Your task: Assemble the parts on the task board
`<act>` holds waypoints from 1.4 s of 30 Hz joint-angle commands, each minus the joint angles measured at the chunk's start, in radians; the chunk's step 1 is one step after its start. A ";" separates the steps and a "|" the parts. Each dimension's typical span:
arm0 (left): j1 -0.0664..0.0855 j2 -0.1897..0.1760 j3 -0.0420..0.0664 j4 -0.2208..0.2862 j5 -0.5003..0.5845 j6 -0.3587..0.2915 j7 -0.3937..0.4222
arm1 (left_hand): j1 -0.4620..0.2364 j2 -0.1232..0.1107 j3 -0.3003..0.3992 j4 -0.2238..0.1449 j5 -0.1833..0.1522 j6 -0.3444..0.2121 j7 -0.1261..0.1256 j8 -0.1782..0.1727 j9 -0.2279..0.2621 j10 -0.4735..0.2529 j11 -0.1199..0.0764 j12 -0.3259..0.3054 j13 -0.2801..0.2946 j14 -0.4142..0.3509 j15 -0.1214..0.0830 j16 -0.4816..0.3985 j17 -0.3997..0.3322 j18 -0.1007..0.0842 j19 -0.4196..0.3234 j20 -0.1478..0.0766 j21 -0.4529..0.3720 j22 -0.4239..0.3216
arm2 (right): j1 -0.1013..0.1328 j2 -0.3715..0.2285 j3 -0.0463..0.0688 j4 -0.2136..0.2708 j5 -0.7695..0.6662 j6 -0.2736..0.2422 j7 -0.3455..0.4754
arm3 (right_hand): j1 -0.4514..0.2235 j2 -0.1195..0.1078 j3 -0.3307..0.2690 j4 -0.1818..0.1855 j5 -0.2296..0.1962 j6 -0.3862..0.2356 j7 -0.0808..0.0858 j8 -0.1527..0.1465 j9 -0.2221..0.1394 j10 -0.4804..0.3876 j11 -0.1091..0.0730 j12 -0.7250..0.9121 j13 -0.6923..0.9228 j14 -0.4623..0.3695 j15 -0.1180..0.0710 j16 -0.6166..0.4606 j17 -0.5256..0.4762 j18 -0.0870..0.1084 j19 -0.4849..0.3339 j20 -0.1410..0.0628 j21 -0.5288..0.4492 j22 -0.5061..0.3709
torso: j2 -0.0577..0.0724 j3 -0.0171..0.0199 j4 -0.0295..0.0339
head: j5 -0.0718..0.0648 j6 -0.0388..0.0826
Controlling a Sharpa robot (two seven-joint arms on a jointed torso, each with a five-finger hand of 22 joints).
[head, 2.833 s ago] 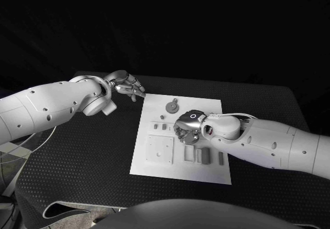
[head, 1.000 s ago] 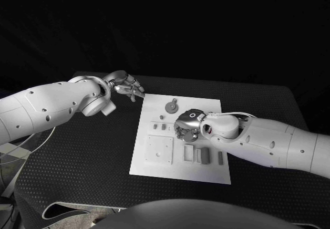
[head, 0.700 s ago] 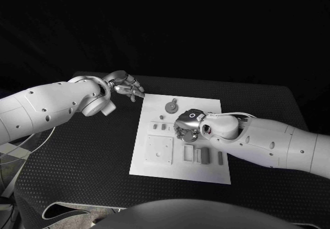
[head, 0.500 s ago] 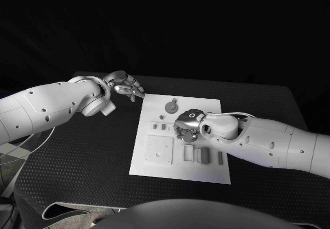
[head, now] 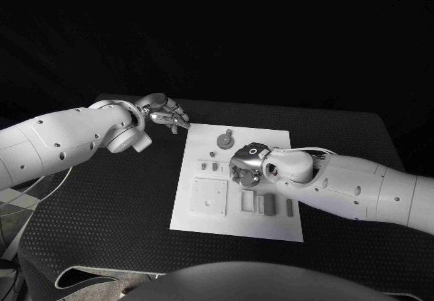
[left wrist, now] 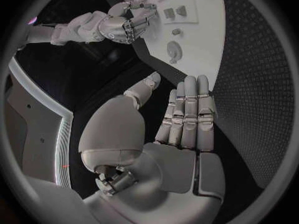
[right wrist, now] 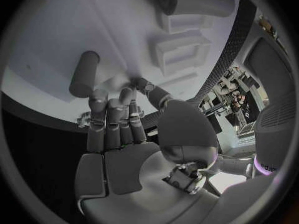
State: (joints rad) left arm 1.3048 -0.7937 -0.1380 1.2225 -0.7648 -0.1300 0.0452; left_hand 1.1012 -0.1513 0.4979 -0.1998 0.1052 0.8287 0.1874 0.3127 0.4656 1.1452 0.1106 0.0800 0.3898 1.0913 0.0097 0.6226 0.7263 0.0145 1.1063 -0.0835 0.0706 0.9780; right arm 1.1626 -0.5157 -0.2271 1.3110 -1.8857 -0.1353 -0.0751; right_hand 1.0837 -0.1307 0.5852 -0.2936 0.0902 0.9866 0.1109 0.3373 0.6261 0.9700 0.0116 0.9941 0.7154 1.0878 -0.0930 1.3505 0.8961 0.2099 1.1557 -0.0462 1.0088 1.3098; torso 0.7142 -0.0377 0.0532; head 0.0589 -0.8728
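Note:
The white task board (head: 237, 221) lies mid-table with grey parts on it: a round disc (head: 225, 140), a square plate (head: 211, 196) and several small blocks (head: 268, 203). My right hand (head: 245, 165) hangs over the board's middle, fingers pointing down. In the right wrist view its fingertips (right wrist: 115, 103) reach the board beside a lying grey peg (right wrist: 84, 73), thumb close by, and I see nothing held. My left hand (head: 165, 114) hovers off the board's far left corner. In the left wrist view that left hand (left wrist: 187, 114) is flat and holds nothing, with the right hand (left wrist: 122, 24) beyond it.
Black textured table (head: 108, 207) surrounds the board on every side. Raised block pieces (right wrist: 181, 52) and a thick cylinder (right wrist: 193, 0) stand on the board beyond my right hand's fingertips. My right forearm (head: 362, 188) lies across the board's right edge.
My right hand has crept slightly toward the board's far side and stayed low over the middle. The left hand has not moved.

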 commanded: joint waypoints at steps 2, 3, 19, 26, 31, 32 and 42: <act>0.001 0.002 0.000 0.002 -0.001 0.013 0.009 | -0.001 -0.002 -0.003 -0.003 0.001 -0.003 0.002 -0.002 -0.002 -0.003 0.006 -0.005 0.001 0.007 0.004 -0.005 0.001 0.000 0.004 -0.001 0.001 0.000 | -0.010 -0.005 -0.009 -0.012 -0.004 0.065 -0.021 | -0.015 -0.008 -0.003 0.004 -0.005 -0.027 0.012 -0.017 0.005 -0.028 0.007 0.004 0.003 -0.022 0.007 -0.006 0.005 0.052 -0.014 0.003 -0.011 0.006 | 0.000 0.0003 0.0005 | -0.001 0.000; 0.001 0.002 0.000 0.001 -0.001 0.014 0.009 | -0.001 -0.002 -0.003 -0.003 0.001 -0.003 0.002 -0.002 -0.002 -0.003 0.006 -0.005 0.001 0.007 0.004 -0.005 0.001 0.000 0.004 -0.001 0.001 0.000 | -0.010 -0.005 -0.009 -0.012 -0.002 0.066 -0.021 | -0.019 -0.007 -0.002 0.004 -0.005 -0.032 0.014 -0.020 0.007 -0.034 0.009 0.004 0.003 -0.027 0.009 -0.006 0.006 0.052 -0.017 0.003 -0.014 0.005 | 0.000 0.0003 0.0007 | 0.000 0.000; 0.001 0.002 0.000 0.001 -0.001 0.013 0.010 | -0.002 -0.003 -0.003 -0.003 0.001 -0.003 0.002 -0.002 -0.002 -0.003 0.006 -0.005 0.001 0.007 0.004 -0.006 0.002 0.000 0.004 -0.001 0.001 0.000 | -0.012 -0.005 -0.010 0.001 -0.001 0.093 -0.017 | -0.035 0.026 0.148 0.005 -0.003 -0.040 0.022 -0.047 0.009 -0.045 0.016 -0.009 -0.028 -0.046 0.017 -0.014 0.004 0.052 -0.024 0.010 -0.030 0.009 | 0.000 -0.0009 0.0008 | -0.002 0.000; 0.001 0.002 0.000 0.000 -0.001 0.013 0.009 | -0.002 -0.003 -0.003 -0.003 0.001 -0.003 0.002 -0.002 -0.002 -0.003 0.006 -0.005 0.002 0.007 0.004 -0.006 0.003 0.000 0.004 -0.001 0.001 0.000 | -0.013 -0.002 -0.011 0.001 0.008 0.093 -0.016 | -0.084 0.020 0.225 0.005 -0.004 -0.048 0.028 -0.061 0.004 -0.050 0.022 -0.015 -0.046 -0.051 0.021 -0.018 0.003 0.052 -0.025 0.011 -0.035 0.010 | 0.000 -0.0009 0.0008 | -0.002 0.000; 0.001 0.003 0.000 -0.001 -0.001 0.013 0.009 | -0.002 -0.003 -0.004 -0.003 0.001 -0.003 0.002 -0.002 -0.002 -0.003 0.006 -0.005 0.002 0.007 0.004 -0.007 0.003 0.000 0.004 -0.001 0.001 0.000 | -0.014 0.001 -0.013 -0.003 0.008 0.095 -0.016 | -0.100 0.003 0.232 0.005 -0.005 -0.056 0.033 -0.066 0.003 -0.059 0.027 -0.015 -0.050 -0.058 0.027 -0.019 0.003 0.052 -0.026 0.012 -0.035 0.012 | 0.000 -0.0006 0.0010 | -0.002 0.000; 0.001 0.003 0.000 -0.001 -0.001 0.013 0.009 | -0.002 -0.003 -0.004 -0.003 0.001 -0.003 0.002 -0.002 -0.002 -0.003 0.006 -0.005 0.002 0.007 0.004 -0.007 0.003 0.000 0.004 -0.001 0.001 0.000 | -0.014 0.001 -0.013 -0.004 0.008 0.097 -0.016 | -0.100 0.003 0.232 0.005 -0.005 -0.056 0.033 -0.066 0.003 -0.059 0.027 -0.014 -0.050 -0.058 0.027 -0.019 0.003 0.052 -0.026 0.012 -0.035 0.012 | 0.000 -0.0005 0.0008 | -0.002 0.000; 0.001 0.005 0.000 -0.002 -0.001 0.014 0.009 | -0.002 -0.003 -0.004 -0.003 0.001 -0.004 0.002 -0.002 -0.002 -0.003 0.006 -0.005 0.002 0.007 0.004 -0.007 0.004 0.000 0.005 -0.001 0.001 0.000 | -0.022 0.011 -0.019 -0.012 -0.010 0.121 -0.015 | -0.067 -0.040 0.234 0.003 -0.006 -0.050 0.029 -0.060 0.012 -0.059 0.023 0.005 -0.049 -0.055 0.024 -0.010 0.007 0.052 -0.017 0.005 -0.027 0.015 | 0.000 0.0000 0.0010 | -0.002 0.000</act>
State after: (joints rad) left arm 1.3047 -0.7912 -0.1382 1.2196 -0.7655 -0.1272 0.0455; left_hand 1.1011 -0.1513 0.4979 -0.1997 0.1052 0.8290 0.1869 0.3127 0.4648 1.1452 0.1106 0.0801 0.3902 1.0947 0.0130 0.6188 0.7290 0.0144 1.1063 -0.0835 0.0706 0.9779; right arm 1.1596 -0.5044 -0.2326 1.3077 -1.8751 -0.1095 -0.0857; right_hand 1.0174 -0.1618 0.8174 -0.2908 0.0880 0.9430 0.1326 0.2729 1.0205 0.9148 0.0357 0.9946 0.6669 1.0375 -0.0678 1.3376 0.9017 0.2093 1.1332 -0.0377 0.9771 1.3098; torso 0.7141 -0.0383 0.0540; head 0.0570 -0.8728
